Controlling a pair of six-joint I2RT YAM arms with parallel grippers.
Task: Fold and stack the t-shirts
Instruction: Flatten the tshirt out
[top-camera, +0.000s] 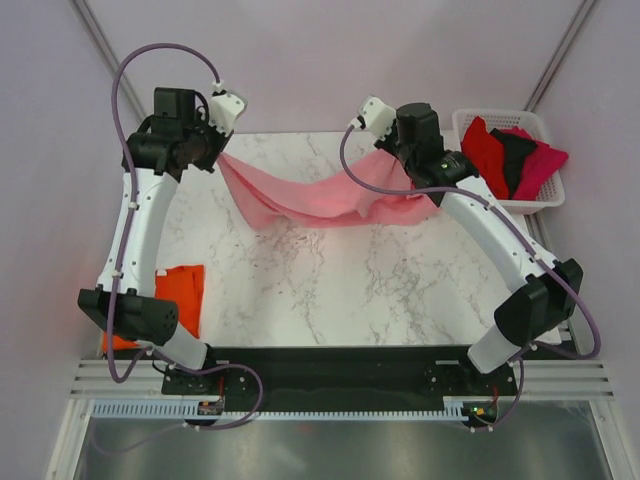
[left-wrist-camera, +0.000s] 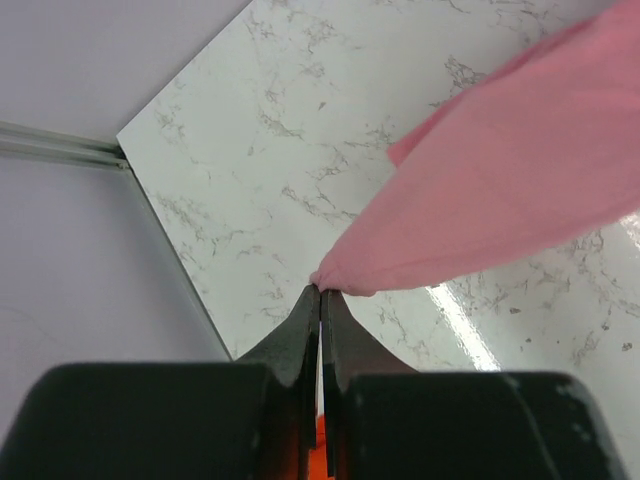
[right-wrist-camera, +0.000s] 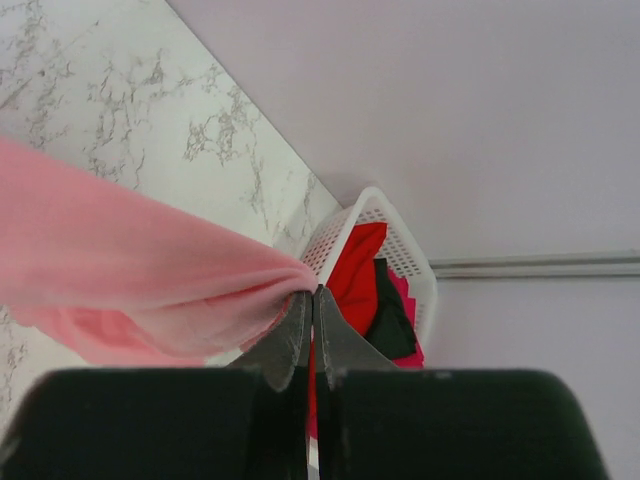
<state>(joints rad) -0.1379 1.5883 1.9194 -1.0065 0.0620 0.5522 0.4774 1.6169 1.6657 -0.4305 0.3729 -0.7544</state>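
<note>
Sagging above the table (top-camera: 330, 290) between the left gripper (left-wrist-camera: 320, 290) and right gripper (right-wrist-camera: 311, 292), each pinched tight on an end, the pink shirt (top-camera: 300, 200) looks light and floppy, best held at its corners.

White marble-patterned table (top-camera: 330, 280) carries a folded bright orange t-shirt (top-camera: 181, 295) much nearer the robot than the left gripper (left-wrist-camera: 320, 290), and a white plastic basket (top-camera: 505, 113) beside the right gripper (right-wrist-camera: 312, 290)

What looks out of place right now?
Nothing stands out. The pink shirt hangs sagging between the left gripper and right gripper, both shut on it; orange shirt lies by the left arm, others in the basket.
</note>
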